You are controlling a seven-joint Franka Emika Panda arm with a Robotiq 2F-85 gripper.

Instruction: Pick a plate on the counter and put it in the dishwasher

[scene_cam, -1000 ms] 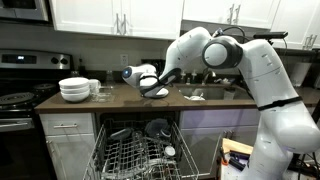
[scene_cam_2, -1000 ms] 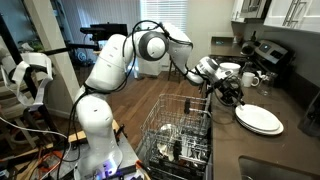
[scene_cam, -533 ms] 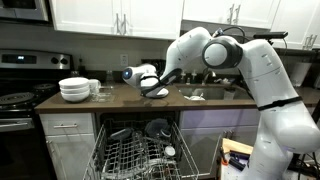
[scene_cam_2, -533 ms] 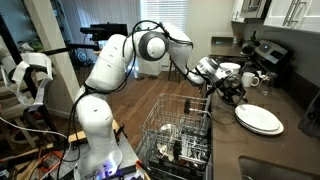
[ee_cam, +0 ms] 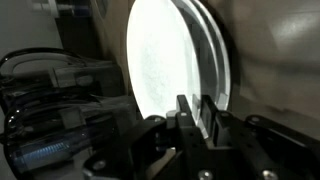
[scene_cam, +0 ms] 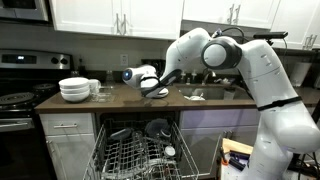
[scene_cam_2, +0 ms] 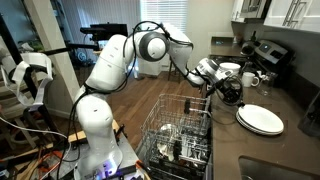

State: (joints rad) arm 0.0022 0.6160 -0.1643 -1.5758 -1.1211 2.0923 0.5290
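Note:
A stack of flat white plates lies on the dark counter. My gripper reaches down to the stack's near edge, and in an exterior view it hangs low over the counter. In the wrist view the top plate fills the upper middle of the picture, and another rim shows behind it. My gripper is closing on the plate, with one dark finger on each side of its rim. The dishwasher stands open below the counter, with its wire rack pulled out.
White bowls are stacked on the counter near the stove. A sink lies beside my arm. Mugs stand behind the plates. The pulled-out rack holds several dishes.

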